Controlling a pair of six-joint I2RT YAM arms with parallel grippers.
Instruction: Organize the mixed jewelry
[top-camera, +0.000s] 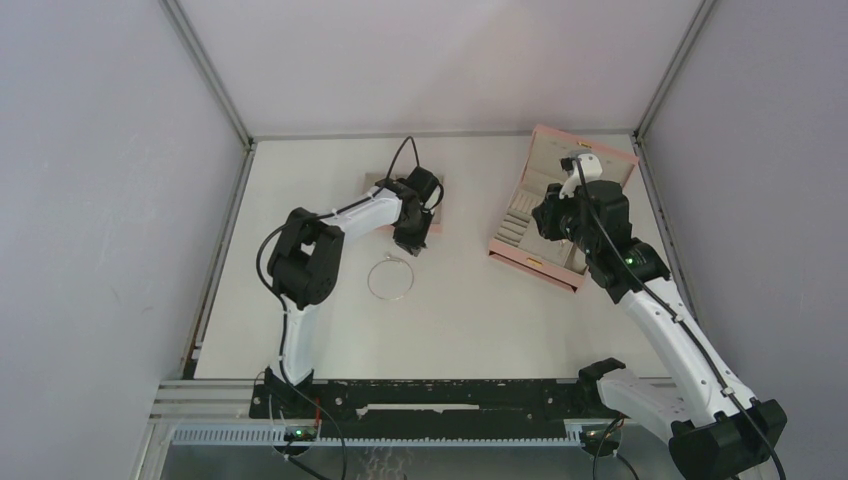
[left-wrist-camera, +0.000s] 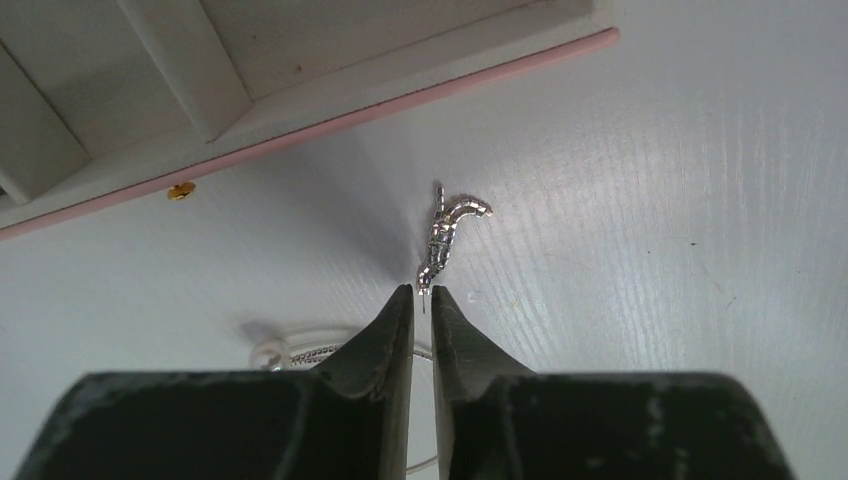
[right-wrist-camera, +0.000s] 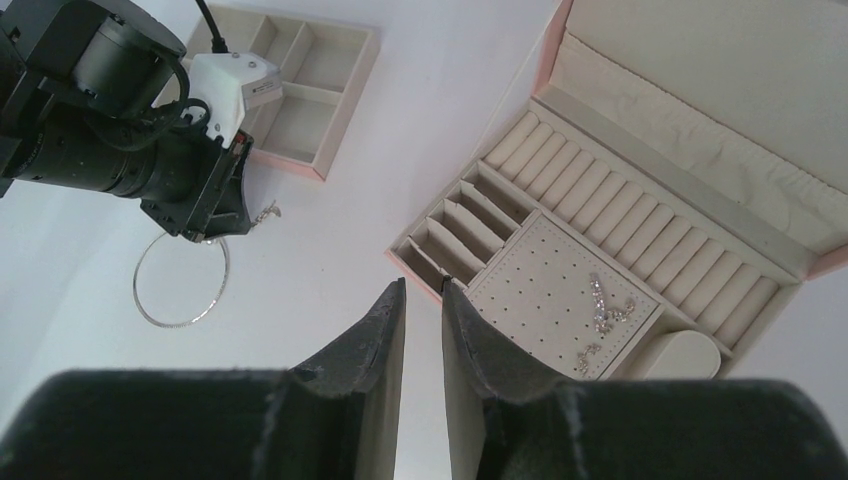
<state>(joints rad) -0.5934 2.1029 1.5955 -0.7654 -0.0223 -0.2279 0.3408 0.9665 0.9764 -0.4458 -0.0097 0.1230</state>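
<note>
A small silver earring (left-wrist-camera: 447, 235) with a thin post sits at my left gripper's (left-wrist-camera: 422, 292) tips, just off the pink compartment tray (left-wrist-camera: 300, 140). The jaws are almost together with the post between them. The left gripper (top-camera: 409, 243) hangs low by the tray's near edge. The thin silver wire hoop (top-camera: 390, 278), with a small pearl (left-wrist-camera: 268, 353), lies on the table just in front of it. My right gripper (right-wrist-camera: 424, 285) is empty, its jaws a narrow gap apart, and hovers over the open pink box (top-camera: 520, 185). Two sparkly silver pieces (right-wrist-camera: 605, 300) lie on the box's dotted pad.
The pink box (right-wrist-camera: 700, 60) stands open at the back right with ring rolls and small slots. The compartment tray (right-wrist-camera: 300, 100) lies at the back centre, partly under the left arm. A tiny gold fitting (left-wrist-camera: 181, 190) shows on the tray's edge. Grey walls enclose the table.
</note>
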